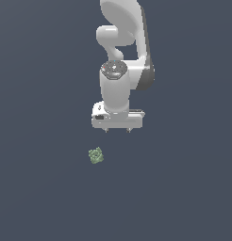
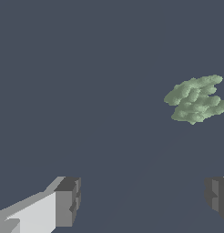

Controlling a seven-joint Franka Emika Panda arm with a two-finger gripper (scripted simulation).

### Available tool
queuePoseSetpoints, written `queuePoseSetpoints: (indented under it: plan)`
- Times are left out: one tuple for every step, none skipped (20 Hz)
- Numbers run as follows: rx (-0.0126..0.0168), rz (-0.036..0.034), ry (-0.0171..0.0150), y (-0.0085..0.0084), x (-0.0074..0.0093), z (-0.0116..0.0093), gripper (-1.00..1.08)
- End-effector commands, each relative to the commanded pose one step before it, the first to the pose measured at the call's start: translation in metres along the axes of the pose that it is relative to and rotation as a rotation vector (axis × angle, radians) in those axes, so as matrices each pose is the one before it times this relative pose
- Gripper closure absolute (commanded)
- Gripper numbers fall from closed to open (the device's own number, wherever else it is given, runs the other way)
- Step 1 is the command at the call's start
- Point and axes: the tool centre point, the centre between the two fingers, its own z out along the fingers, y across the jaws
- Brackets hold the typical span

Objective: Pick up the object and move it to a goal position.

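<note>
Wide apart, that is how the white gripper carries its jaws, two short tips poking down under the broad hand body with nothing between them. From the wrist camera the grey fingertips sit far to either side, bare dark floor in the gap. And the object: a tiny lumpy cluster of knobbly prongs, irregular in shape, mottled pale green, its surface all bumps and ridges, far smaller than the hand. It lies on the floor alone, below the gripper and off toward the exterior view's left, clear of both tips. In the wrist view it sits outside the gap. Overhead the arm drops from the upper edge, wrist vertical, hand pointing straight down.
</note>
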Motion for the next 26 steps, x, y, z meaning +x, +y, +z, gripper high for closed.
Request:
queuePoseSetpoints:
  plan:
    - [0.00000,0.00000,0.00000,0.00001,0.00000,0.00000,-0.92]
    - [-0.00005,-0.00154,-0.00011,-0.00042,-0.00006,-0.00008,-0.92]
    - [-0.00011,-0.00477,-0.00035,-0.00140,-0.00018,-0.00022,-0.92]
    - [-0.00018,-0.00773,-0.00057,-0.00224,-0.00031,-0.00039,-0.92]
    - [-0.00025,-0.01102,-0.00082,-0.00328,-0.00046,-0.00057,-0.92]
    - [-0.00032,-0.01427,-0.00108,-0.00439,-0.00065,-0.00080,-0.92]
    - [-0.00029,-0.01359,-0.00106,-0.00442,-0.00071,-0.00083,-0.92]
    - [-0.00021,-0.01107,-0.00090,-0.00388,-0.00069,-0.00077,-0.92]
    - [-0.00013,-0.00851,-0.00074,-0.00332,-0.00067,-0.00069,-0.92]
    - [-0.00004,-0.00579,-0.00057,-0.00267,-0.00065,-0.00060,-0.92]
    - [0.00005,-0.00282,-0.00036,-0.00188,-0.00058,-0.00046,-0.92]
    - [0.00000,0.00000,0.00000,-0.00075,-0.00034,-0.00026,-0.92]
    - [0.00014,0.00146,-0.00001,0.00044,0.00004,0.00011,-0.92]
    - [-0.00005,0.00068,0.00013,0.00079,0.00031,0.00024,-0.92]
    - [0.00000,0.00000,0.00000,0.00133,0.00055,0.00042,-0.92]
    - [-0.00047,-0.00222,0.00029,0.00084,0.00067,0.00031,-0.92]
    - [-0.00038,-0.00298,0.00010,0.00134,0.00091,0.00052,-0.92]
    - [-0.00050,-0.00423,0.00010,0.00150,0.00110,0.00062,-0.92]
    - [-0.00061,-0.00531,0.00009,0.00174,0.00130,0.00074,-0.92]
    - [-0.00072,-0.00629,0.00010,0.00199,0.00149,0.00087,-0.92]
    - [-0.00081,-0.00693,0.00012,0.00241,0.00168,0.00102,-0.92]
    - [-0.00093,-0.00760,0.00015,0.00292,0.00191,0.00121,-0.92]
    - [-0.00105,-0.00833,0.00017,0.00338,0.00209,0.00139,-0.92]
    - [-0.00116,-0.00927,0.00016,0.00371,0.00223,0.00155,-0.92]
    - [-0.00127,-0.01028,0.00014,0.00406,0.00235,0.00171,-0.92]
    - [-0.00139,-0.01118,0.00012,0.00448,0.00246,0.00189,-0.92]
